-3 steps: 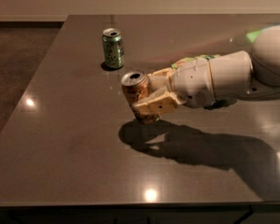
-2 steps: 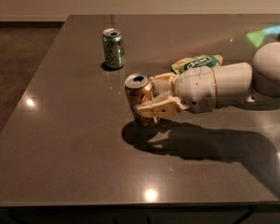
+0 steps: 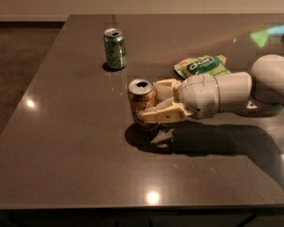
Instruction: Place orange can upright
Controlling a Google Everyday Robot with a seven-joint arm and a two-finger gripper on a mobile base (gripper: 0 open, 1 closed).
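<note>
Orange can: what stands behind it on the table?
A green can stands behind the orange can, farther left. The gripper is opening around the orange can from the picture's right; its far finger is partly covered by the can.

Two drink cans stand on the one table (image 3: 71, 150): one orange can (image 3: 142, 98), upright near the middle, and one green can (image 3: 114, 48), upright farther back and well apart from it. One green snack bag (image 3: 202, 65), or so it appears from its crumpled shape, lies flat behind the single arm (image 3: 232, 91), making three loose things in all. One hand (image 3: 146, 103) with two fingers reaches in from the right at the orange can, one finger on each side and both easing off its wall.
</note>
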